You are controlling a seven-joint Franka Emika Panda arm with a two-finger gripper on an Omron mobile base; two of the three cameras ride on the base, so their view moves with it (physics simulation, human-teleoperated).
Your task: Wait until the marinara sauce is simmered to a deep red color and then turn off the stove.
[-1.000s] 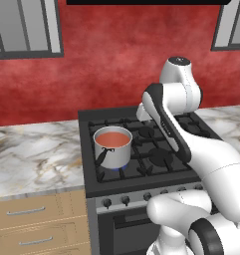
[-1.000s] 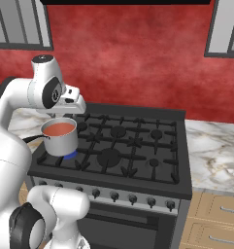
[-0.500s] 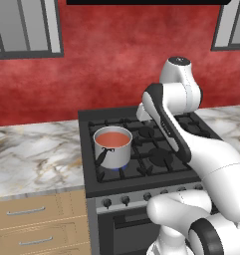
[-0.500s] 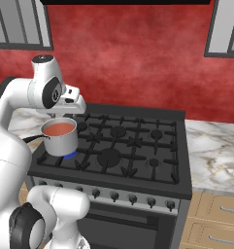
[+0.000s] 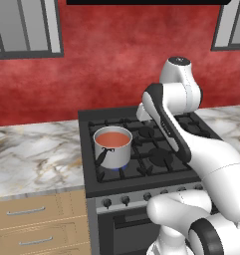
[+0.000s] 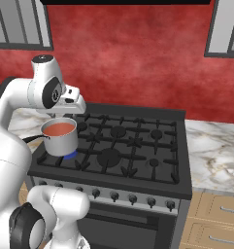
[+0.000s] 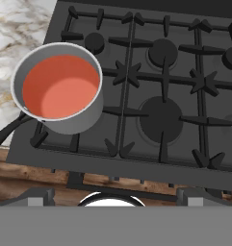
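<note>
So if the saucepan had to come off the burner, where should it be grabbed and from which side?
Probably by its long dark handle, which sticks out level from the saucepan toward the front left corner of the stove, over the counter edge. Come in from the front, closing across the handle; the steel wall is wide, round and sits over a blue flame.

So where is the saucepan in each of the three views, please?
Left base view: saucepan sits on the front left burner of the stove, left of centre.
Right base view: saucepan at the left, beside the white arm.
Hand view: saucepan at upper left, its handle running to the lower left.
Shared landmark: the blue flame under the pan in both base views.
</note>
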